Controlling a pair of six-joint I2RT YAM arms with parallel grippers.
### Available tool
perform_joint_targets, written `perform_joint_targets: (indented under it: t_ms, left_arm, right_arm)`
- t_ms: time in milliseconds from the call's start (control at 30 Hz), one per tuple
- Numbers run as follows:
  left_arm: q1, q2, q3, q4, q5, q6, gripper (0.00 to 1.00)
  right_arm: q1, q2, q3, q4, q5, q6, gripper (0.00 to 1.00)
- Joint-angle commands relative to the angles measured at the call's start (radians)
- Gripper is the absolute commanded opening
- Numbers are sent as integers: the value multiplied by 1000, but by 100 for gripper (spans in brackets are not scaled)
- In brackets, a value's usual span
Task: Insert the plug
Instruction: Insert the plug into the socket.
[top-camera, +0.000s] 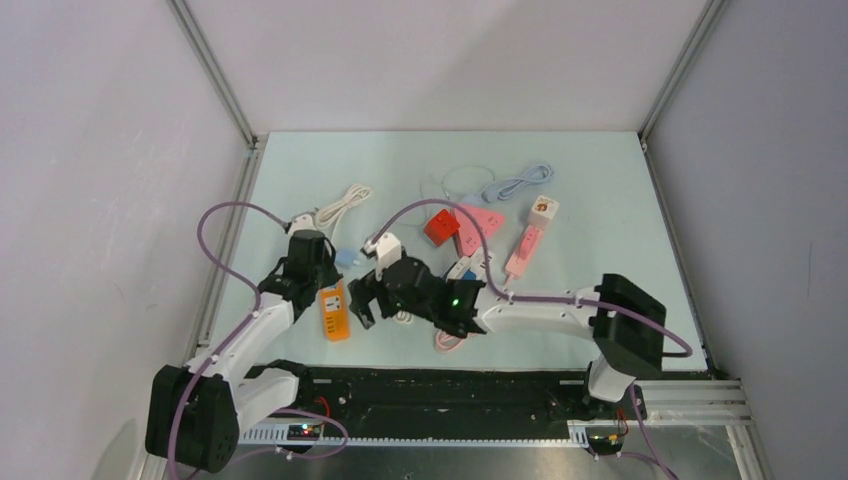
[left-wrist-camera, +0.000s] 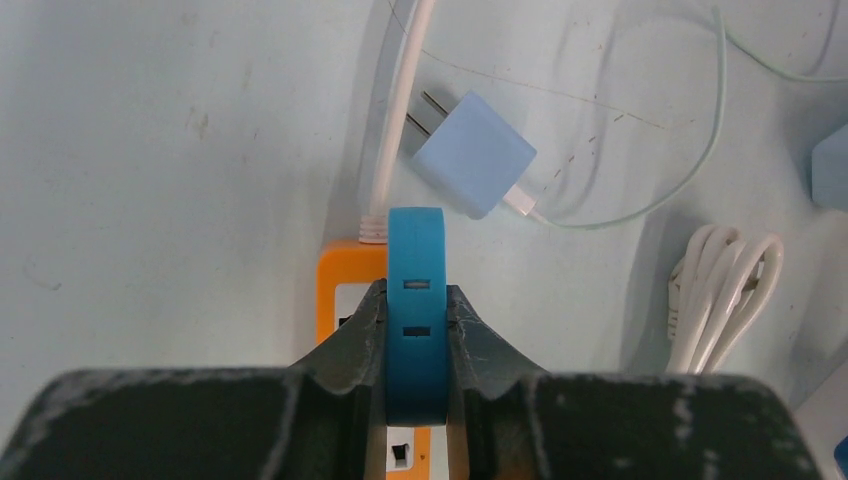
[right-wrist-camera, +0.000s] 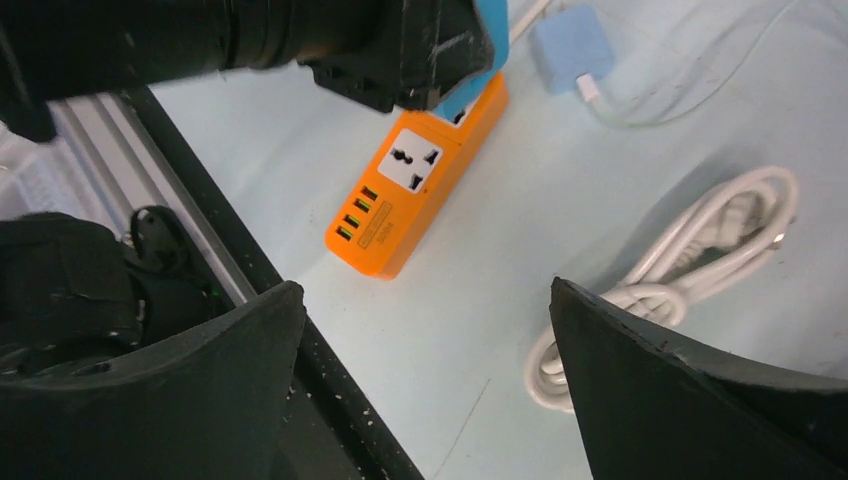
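My left gripper is shut on a blue plug, which stands upright between the fingers. Two slots show on the plug's face. It hangs over the far end of the orange power strip, whose white sockets show on either side of the fingers. From above, the strip lies near the front left of the mat, with the left gripper over its far end. My right gripper is open and empty, just right of the strip, well above the mat.
A light-blue charger with bare prongs lies beyond the strip, and a coiled white cable lies to its right. Farther back are a red adapter, pink strips and a white cube. The black rail borders the front.
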Motion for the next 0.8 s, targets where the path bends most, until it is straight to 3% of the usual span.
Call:
perform_joint_targets:
  t_ms: [0, 200, 433, 767]
  left_arm:
    - [7, -41, -12, -10, 34, 20, 0]
    - [7, -6, 15, -10, 60, 39, 0]
    - [7, 81, 61, -10, 109, 49, 0]
    - [7, 145, 119, -13, 120, 59, 0]
  right_arm:
    - [81, 65, -34, 128, 173, -23, 98]
    - [169, 147, -79, 205, 260, 26, 99]
    - [231, 298, -78, 353, 288, 43, 93]
    - [239, 509, 113, 201, 420, 165, 92]
